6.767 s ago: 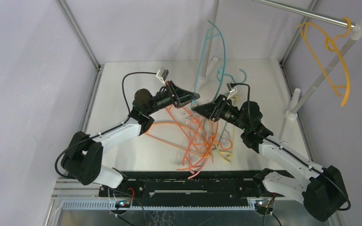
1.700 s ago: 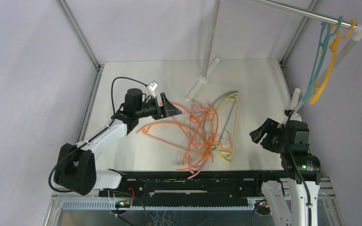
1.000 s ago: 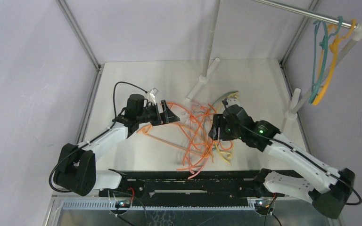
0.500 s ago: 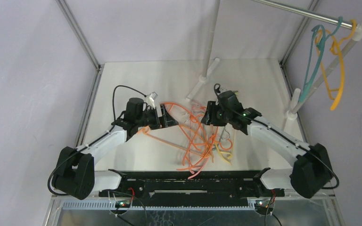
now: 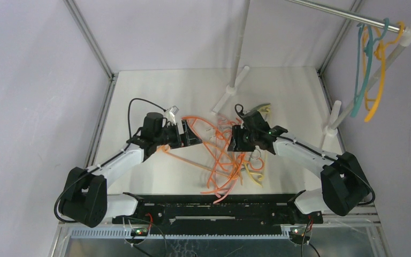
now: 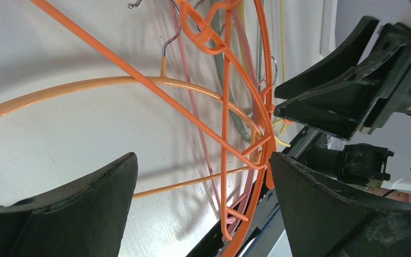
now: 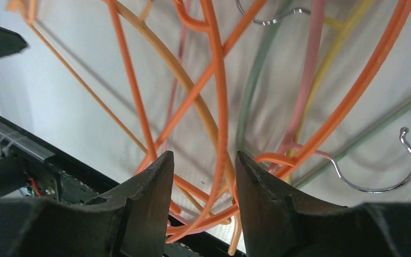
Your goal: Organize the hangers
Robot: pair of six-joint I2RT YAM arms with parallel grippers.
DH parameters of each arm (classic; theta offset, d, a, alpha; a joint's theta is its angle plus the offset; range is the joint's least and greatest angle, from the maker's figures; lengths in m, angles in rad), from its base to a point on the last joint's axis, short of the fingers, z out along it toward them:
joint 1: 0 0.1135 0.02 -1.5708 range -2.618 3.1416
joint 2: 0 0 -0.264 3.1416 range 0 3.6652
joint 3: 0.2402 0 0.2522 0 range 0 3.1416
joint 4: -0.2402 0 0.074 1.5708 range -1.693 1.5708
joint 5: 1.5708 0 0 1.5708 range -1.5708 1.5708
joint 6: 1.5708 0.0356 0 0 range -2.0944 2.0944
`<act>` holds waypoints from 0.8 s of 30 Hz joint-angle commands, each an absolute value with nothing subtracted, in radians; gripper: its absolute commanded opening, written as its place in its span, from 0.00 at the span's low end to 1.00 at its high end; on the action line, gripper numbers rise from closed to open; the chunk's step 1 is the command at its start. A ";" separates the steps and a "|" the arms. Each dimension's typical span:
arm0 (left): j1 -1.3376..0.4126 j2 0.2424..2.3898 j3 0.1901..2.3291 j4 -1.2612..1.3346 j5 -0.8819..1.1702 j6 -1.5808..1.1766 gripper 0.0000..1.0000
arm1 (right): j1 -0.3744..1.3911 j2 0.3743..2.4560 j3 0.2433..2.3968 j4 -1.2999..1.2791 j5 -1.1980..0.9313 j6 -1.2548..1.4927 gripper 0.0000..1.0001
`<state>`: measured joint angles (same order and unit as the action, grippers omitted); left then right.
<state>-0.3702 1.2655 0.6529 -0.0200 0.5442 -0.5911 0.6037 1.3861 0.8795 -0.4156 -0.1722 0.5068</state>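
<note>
The left pincer (image 6: 202, 158) and right pincer (image 7: 203, 156) both gape released, tangled hangers (image 7: 220, 101) between their fingers.

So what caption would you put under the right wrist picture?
Right tool open over tangled hangers, one orange hanger running between its fingers.

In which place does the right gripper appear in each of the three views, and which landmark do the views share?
Top external: right gripper at the centre, on the right side of the hanger pile.
Left wrist: right gripper at upper right, black fingers pointing left.
Right wrist: right gripper along the bottom edge, an orange strand between its fingers.
Shared landmark: the tangled orange hangers.
</note>
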 commanded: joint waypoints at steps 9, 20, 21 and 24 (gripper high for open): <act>-0.374 1.302 0.661 0.023 0.542 -0.588 0.97 | 0.617 1.454 0.811 -0.300 -0.235 0.479 0.53; -0.374 1.298 0.644 0.032 0.526 -0.603 0.97 | 0.643 1.504 0.811 -0.286 -0.299 0.461 0.00; -0.374 1.298 0.645 0.032 0.525 -0.604 0.97 | 0.644 1.492 0.811 -0.301 -0.289 0.461 0.00; -0.374 1.298 0.649 0.035 0.526 -0.609 0.97 | 0.657 1.410 0.811 -0.370 -0.211 0.456 0.00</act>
